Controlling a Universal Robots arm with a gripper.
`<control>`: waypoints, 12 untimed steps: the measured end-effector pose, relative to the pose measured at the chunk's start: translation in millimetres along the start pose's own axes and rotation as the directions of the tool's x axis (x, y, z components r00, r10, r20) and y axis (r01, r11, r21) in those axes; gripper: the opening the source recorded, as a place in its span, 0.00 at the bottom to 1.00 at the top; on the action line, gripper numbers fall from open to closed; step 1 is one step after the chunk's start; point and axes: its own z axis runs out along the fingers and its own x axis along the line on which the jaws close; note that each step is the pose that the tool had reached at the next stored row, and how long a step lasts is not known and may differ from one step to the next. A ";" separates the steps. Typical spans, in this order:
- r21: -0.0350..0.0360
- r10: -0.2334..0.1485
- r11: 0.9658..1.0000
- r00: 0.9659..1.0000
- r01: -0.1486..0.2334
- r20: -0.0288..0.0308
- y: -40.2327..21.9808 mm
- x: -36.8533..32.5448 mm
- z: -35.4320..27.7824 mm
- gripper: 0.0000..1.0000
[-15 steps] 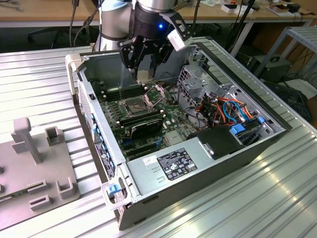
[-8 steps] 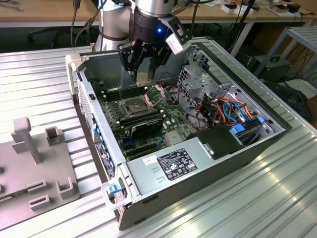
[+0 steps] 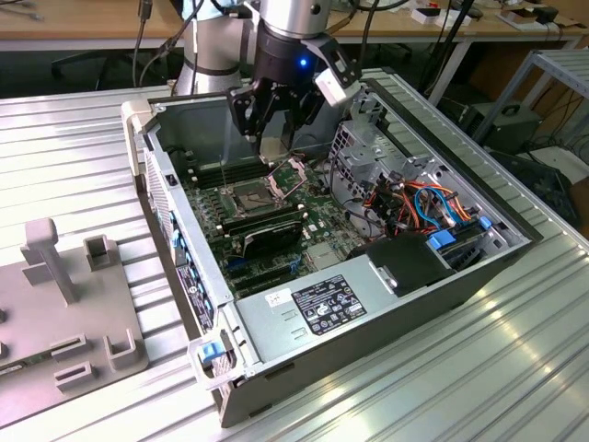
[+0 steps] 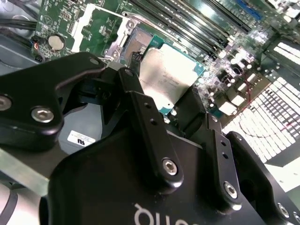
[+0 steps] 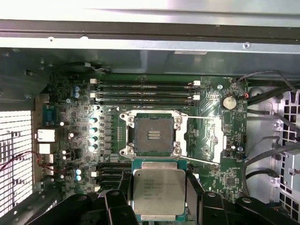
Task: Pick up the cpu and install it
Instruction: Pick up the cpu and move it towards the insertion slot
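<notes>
My gripper (image 3: 273, 140) hangs inside the open computer case, shut on the cpu (image 3: 274, 150), a flat silver-grey square. In both wrist views the black fingers (image 5: 192, 185) clamp the cpu (image 5: 158, 191) by two opposite edges, its metal top facing the cameras. The chip (image 4: 167, 75) is held above the green motherboard, apart from it. Beside it lies the dark square socket (image 5: 152, 136), empty, with its metal frame (image 5: 206, 140) hinged open to one side. In the exterior view the socket (image 3: 248, 196) lies just below and to the left of the gripper.
Long black memory slots (image 5: 145, 93) run beside the socket. The case's metal walls (image 3: 175, 221) ring the board. A power supply (image 3: 322, 304) sits at the near end, coloured cables (image 3: 419, 198) at the exterior view's right. A grey fixture (image 3: 64, 313) stands on the ribbed table at the left.
</notes>
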 end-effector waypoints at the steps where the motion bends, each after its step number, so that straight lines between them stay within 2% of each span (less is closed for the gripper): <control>1: 0.000 0.000 1.000 1.000 0.000 0.000 0.9 -0.1 1.5 0.55; 4: 0.000 0.000 1.000 1.000 0.000 0.000 6.5 -0.2 6.1 0.55; 7: 0.000 0.000 1.000 1.000 0.000 0.000 7.8 -0.2 12.7 0.55; 10: 0.000 0.000 1.000 1.000 0.000 0.000 9.9 0.0 24.2 0.55; 12: -0.001 0.000 1.000 1.000 0.000 0.000 12.2 0.0 28.1 0.55</control>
